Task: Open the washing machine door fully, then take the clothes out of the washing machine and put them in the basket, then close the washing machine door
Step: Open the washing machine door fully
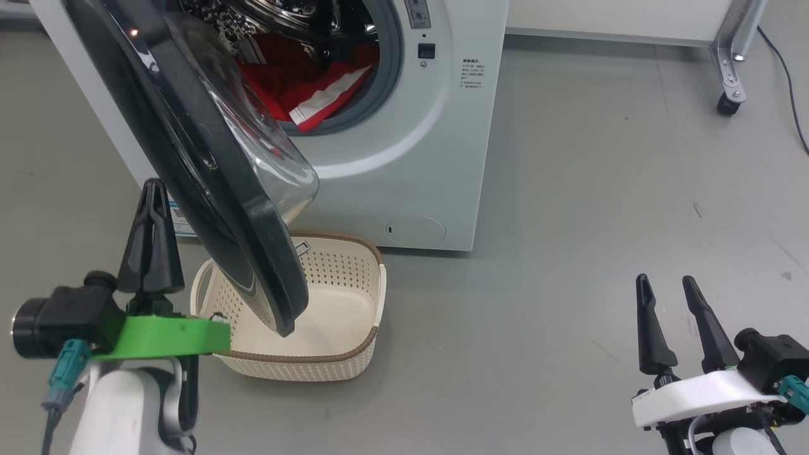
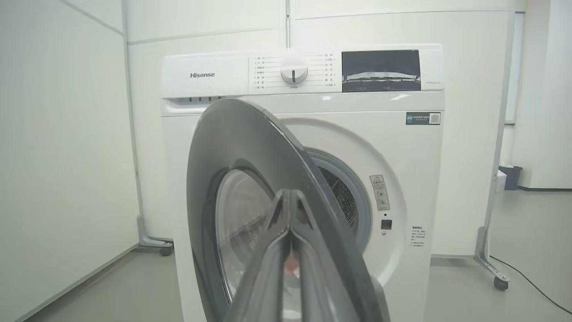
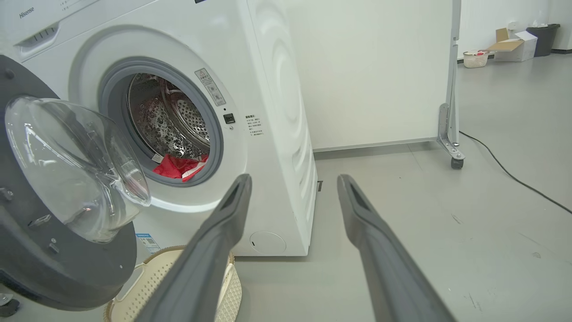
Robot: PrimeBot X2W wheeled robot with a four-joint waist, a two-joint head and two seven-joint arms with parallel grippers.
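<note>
Floor: smooth grey floor (image 1: 569, 253) with a few scuffs; white partition panels (image 2: 67, 134) stand behind and to the left of the machine.
Clothes: the red clothes (image 1: 297, 82) lie inside the steel drum (image 3: 178, 120) at the bottom of the opening, with one white-striped corner draped onto the grey seal (image 1: 389, 82).
Washing machine: the white washing machine (image 1: 430, 158) stands on the floor at the far left, with its front facing the robot.
Door: the washing machine door (image 1: 208, 208) is hinged on the left and swung partly out. Its black rim is tilted towards the near side and its clear glass bowl (image 1: 265, 145) faces the opening.
Basket: the cream basket (image 1: 354, 354) sits on the floor just in front of the machine, and the door's lower edge hangs over its left part.
Left end effector: the left end effector (image 1: 152, 186) is clenched with its fingers pressed together and grasping nothing. It is just left of the door's outer face; whether it touches the door cannot be told.
Right end effector: the right end effector (image 1: 665, 279) is released with its fingers spread, well above the floor at the near right, well apart from the machine.
Surroundings: a metal leg with a caster (image 1: 728, 104) and a black cable (image 1: 784, 69) are at the far right.
</note>
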